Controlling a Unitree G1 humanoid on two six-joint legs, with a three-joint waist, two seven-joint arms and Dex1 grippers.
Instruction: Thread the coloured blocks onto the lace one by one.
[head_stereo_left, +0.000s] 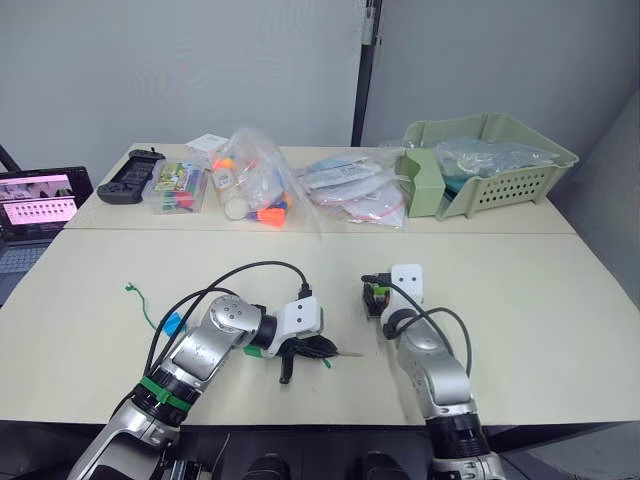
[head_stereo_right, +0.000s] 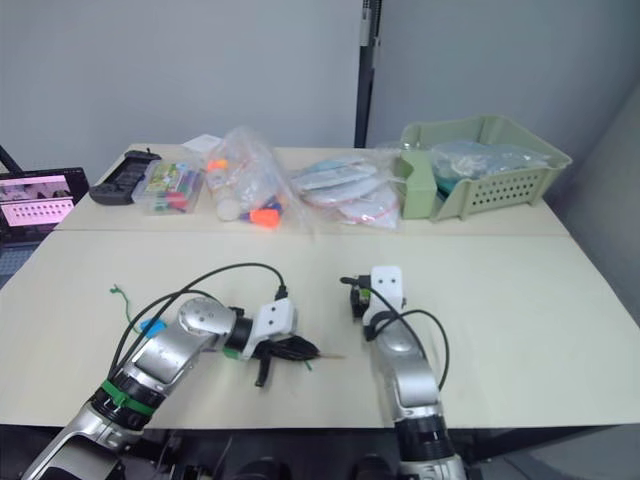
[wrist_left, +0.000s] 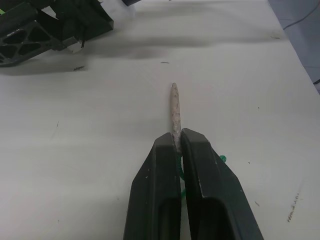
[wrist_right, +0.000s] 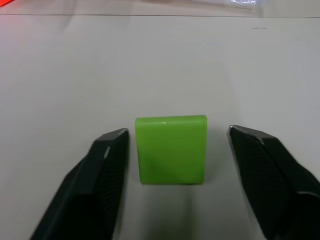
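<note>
Jaws spread around smooth light green cube (wrist_right: 171, 150), untouched

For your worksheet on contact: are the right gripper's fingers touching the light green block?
Apart. The right wrist view shows the right gripper open around the light green block, with bare table visible between each finger and the block.

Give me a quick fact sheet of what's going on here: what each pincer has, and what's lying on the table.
left pincer: shut on the green lace, its stiff pale tip sticking out ahead
right pincer: open, fingers either side of a light green block on the table, not touching it
blue block: beside the left arm
far side: bagged toys, green basket
</note>
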